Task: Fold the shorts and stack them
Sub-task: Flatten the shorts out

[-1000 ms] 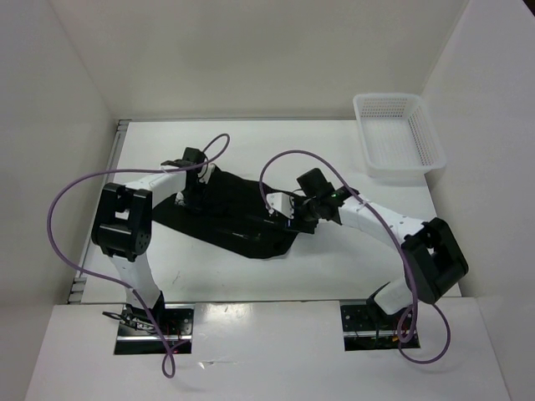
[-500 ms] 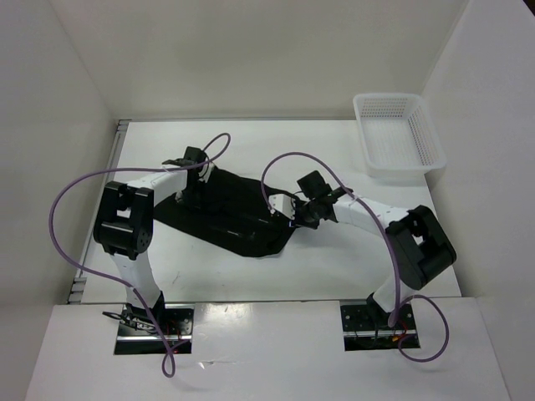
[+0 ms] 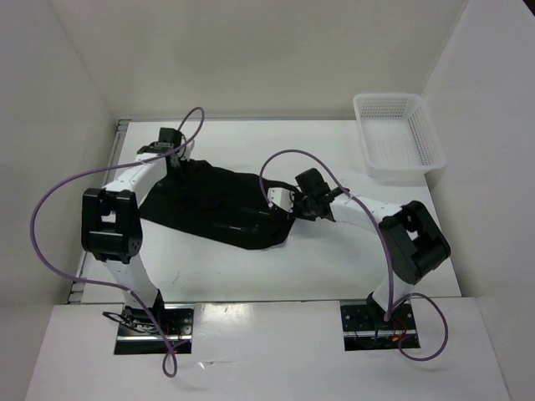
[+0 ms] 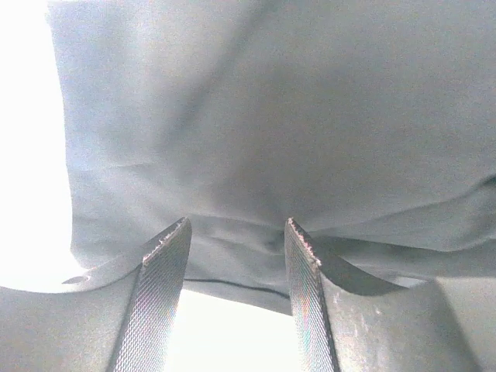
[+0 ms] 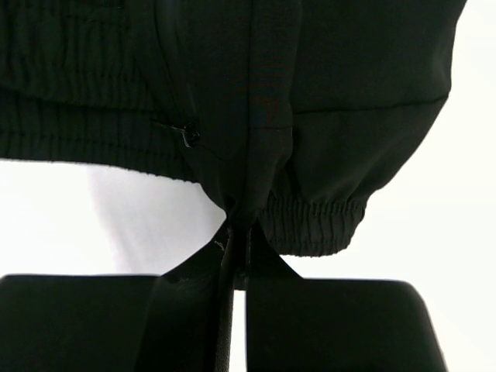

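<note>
Shorts [image 5: 333, 85] hem hidden in right gripper [image 5: 236, 242]

The white table [image 3: 334, 261] — black shorts [image 3: 213, 209], mesh basket [image 3: 399, 138] on it.

From high behind the bases [image 3: 155, 322], looks down on the whole table [image 3: 334, 259]. From each wrist, very near, faces the shorts [image 3: 213, 209], shared at top-view centre.

the shorts [image 3: 219, 209] are soft matt black cloth, with a ribbed, gathered elastic waistband [image 5: 77, 116]; the basket [image 3: 399, 171] is white plastic mesh; the table [image 3: 334, 267] is smooth, matt white; the left gripper [image 4: 236, 229] has pads [image 4: 159, 306] with a fine rough cross-hatch
</note>
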